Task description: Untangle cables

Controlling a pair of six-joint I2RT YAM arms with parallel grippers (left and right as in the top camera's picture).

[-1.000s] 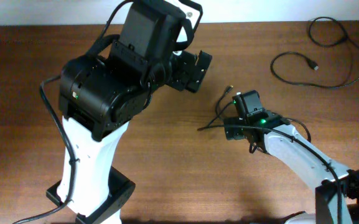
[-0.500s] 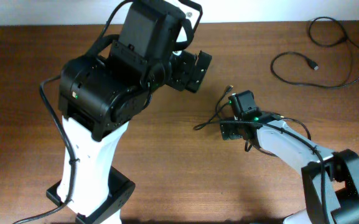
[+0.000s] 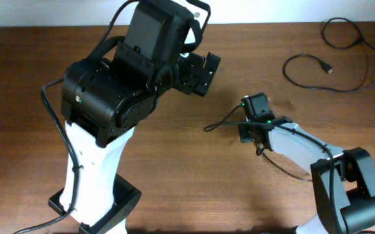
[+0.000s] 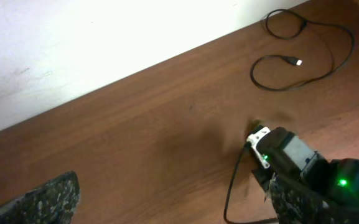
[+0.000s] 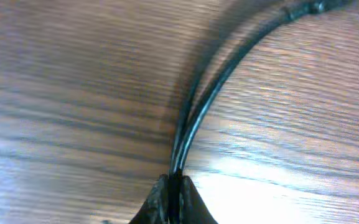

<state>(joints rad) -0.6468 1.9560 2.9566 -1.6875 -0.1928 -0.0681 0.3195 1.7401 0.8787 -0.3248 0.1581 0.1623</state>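
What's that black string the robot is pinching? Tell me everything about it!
It's a thin black cable, smooth and rubbery-looking. The right gripper is shut on it, pinching it between its tips. From there it curves away across the brown wooden table toward a thicker plug part.

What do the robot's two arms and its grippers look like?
The left arm and right arm have black joint housings, white links and a green light. A black wire runs along the left arm's white link. The left fingers have dark speckled pads.
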